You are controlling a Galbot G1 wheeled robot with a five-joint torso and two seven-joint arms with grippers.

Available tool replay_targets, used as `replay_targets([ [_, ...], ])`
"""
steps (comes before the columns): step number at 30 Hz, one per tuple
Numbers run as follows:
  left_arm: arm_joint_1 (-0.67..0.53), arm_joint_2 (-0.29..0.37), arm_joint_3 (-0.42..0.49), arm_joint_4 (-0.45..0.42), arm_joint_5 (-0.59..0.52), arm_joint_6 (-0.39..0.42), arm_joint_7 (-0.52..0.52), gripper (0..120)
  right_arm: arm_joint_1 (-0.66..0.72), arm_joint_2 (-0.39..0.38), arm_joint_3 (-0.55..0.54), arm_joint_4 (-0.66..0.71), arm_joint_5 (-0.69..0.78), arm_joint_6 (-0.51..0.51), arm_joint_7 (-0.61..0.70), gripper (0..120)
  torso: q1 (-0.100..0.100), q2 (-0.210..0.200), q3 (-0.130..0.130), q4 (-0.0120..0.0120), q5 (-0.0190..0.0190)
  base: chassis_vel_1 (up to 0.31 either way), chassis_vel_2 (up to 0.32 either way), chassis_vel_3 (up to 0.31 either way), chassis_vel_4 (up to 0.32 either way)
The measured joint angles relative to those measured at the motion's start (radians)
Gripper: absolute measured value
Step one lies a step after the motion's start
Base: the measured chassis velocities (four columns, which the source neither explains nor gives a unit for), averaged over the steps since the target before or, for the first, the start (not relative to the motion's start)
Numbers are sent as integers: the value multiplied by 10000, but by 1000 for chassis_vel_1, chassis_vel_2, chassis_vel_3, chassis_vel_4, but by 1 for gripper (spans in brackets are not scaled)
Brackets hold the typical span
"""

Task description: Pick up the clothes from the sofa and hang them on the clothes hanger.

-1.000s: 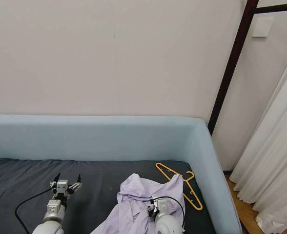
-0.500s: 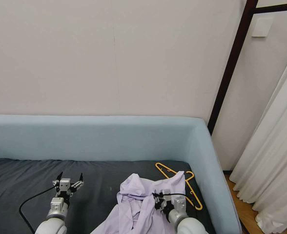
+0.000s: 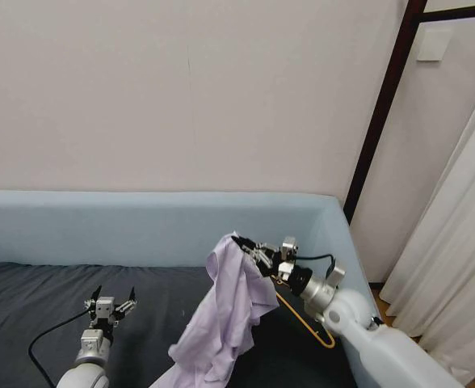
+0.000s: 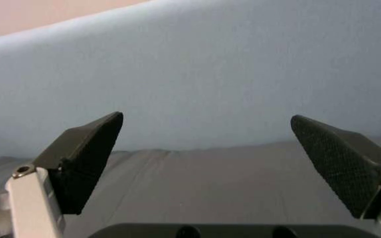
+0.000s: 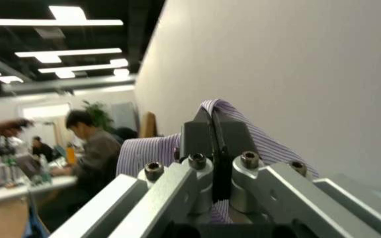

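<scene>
A lilac striped shirt (image 3: 221, 323) hangs in the air above the dark sofa seat (image 3: 27, 299), its top pinched by my right gripper (image 3: 239, 242), which is shut on it. In the right wrist view the striped cloth (image 5: 243, 129) sits between the closed fingers (image 5: 197, 134). An orange clothes hanger (image 3: 306, 322) lies on the seat near the sofa's right arm, partly behind my right arm. My left gripper (image 3: 111, 301) rests low over the seat at the left, open, and its fingers (image 4: 85, 153) stand wide apart facing the sofa back (image 4: 197, 74).
The light blue sofa back (image 3: 140, 226) runs across the view and its right armrest (image 3: 342, 275) borders the hanger. A dark door frame (image 3: 379, 121) and white curtains (image 3: 456, 267) stand to the right. A black cable (image 3: 44, 339) trails from my left arm.
My right gripper has risen and swung up toward the sofa back, lifting the shirt off the seat so it hangs. The left gripper has stayed in place.
</scene>
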Motion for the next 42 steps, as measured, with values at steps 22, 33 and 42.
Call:
replay_targets([
  [22,-318,-422,368,191,226,32,15,100,-6613,-1293,1182,811,-4470,-4012,7459,28,-2,1,-3,-5,-1,0,0,0,0],
  [33,-23,-206,159,-36,196,-26,14,100,-7272,-1793,1491,2484,-4885,-5885,9071,63,-2,1,-1,-3,0,0,0,0,0],
  [42,167,-231,55,-134,239,-97,-17,100,-6483,-1675,1378,1058,-8594,-1890,6841,98,-2,0,-1,-1,3,0,0,0,0],
])
